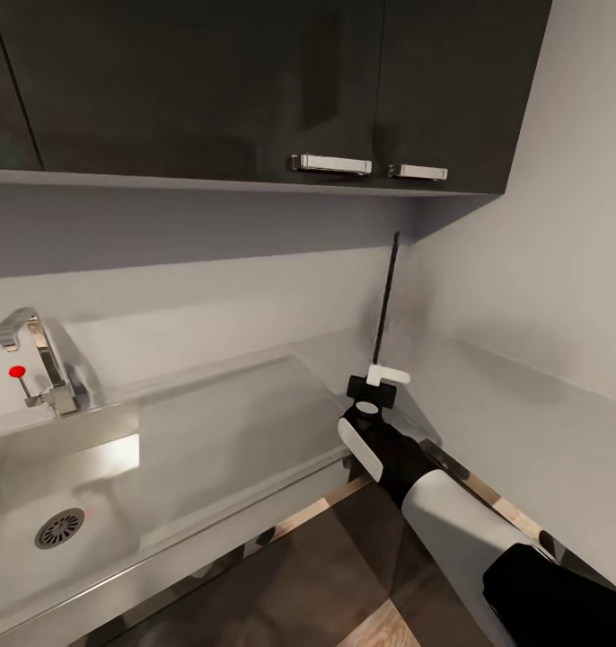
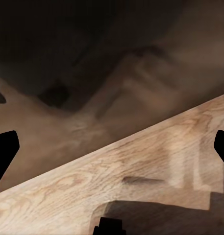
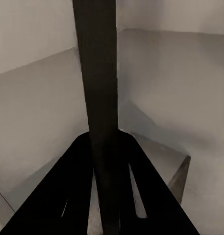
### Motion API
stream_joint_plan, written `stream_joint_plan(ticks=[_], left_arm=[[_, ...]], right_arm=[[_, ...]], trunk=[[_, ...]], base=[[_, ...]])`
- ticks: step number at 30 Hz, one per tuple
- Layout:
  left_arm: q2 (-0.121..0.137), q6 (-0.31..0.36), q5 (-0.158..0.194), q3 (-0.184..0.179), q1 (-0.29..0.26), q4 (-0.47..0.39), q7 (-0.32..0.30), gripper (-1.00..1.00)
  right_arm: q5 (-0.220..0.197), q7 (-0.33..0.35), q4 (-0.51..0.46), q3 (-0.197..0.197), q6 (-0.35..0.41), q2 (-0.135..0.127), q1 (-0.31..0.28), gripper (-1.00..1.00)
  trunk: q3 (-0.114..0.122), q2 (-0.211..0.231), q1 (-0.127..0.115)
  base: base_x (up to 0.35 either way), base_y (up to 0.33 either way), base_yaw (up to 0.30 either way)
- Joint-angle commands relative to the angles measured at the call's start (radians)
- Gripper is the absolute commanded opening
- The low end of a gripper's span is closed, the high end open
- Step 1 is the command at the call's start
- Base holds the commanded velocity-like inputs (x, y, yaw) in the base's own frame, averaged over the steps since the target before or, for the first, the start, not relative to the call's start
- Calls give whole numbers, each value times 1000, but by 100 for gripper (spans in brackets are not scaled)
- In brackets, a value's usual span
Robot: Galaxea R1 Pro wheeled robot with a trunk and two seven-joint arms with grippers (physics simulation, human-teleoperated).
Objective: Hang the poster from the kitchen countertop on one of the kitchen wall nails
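Head view: glossy black upper cabinets (image 1: 254, 81) w/ steel handles hang over the long grey brushed-steel countertop (image 1: 227, 422), square sink basin (image 1: 48, 503) and tap (image 1: 39, 355) at the left end. Robot's right arm reaches into the corner; right gripper (image 1: 377, 382) is pinched on the lower edge of the thin black-framed poster (image 1: 386, 301), seen edge-on, upright, lifted just off the worktop near the grey wall. Pick-up looks done; hanging's left, no nail visible yet. Left gripper (image 2: 112, 142) fingers sit wide apart over pale wood plank floor (image 2: 141, 166), holding nothing.
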Motion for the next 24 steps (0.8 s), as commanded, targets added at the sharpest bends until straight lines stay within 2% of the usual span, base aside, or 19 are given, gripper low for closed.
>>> stream_joint_plan(ticks=[1, 12, 13, 24], left_arm=[[-1, -2, -11, 5, 0, -1, -1, 100], [-1, -2, -11, 5, 0, -1, -1, 100], [-1, -2, -11, 5, 0, -1, -1, 100], [-1, -2, -11, 5, 0, -1, -1, 100]], right_arm=[[-6, -7, -1, 5, 2, -1, -1, -100], [-5, -10, -5, 5, 3, -1, -1, -100], [-5, -22, -75, 7, 10, -1, -2, -100], [-5, -35, -158, 8, 80, -1, -2, -100]], trunk=[[-1, -1, 0], [-1, -1, 0], [-1, -1, 0], [-1, -1, 0]], base=[[0, 0, 0], [0, 0, 0], [0, 0, 0], [-15, 0, 0]])
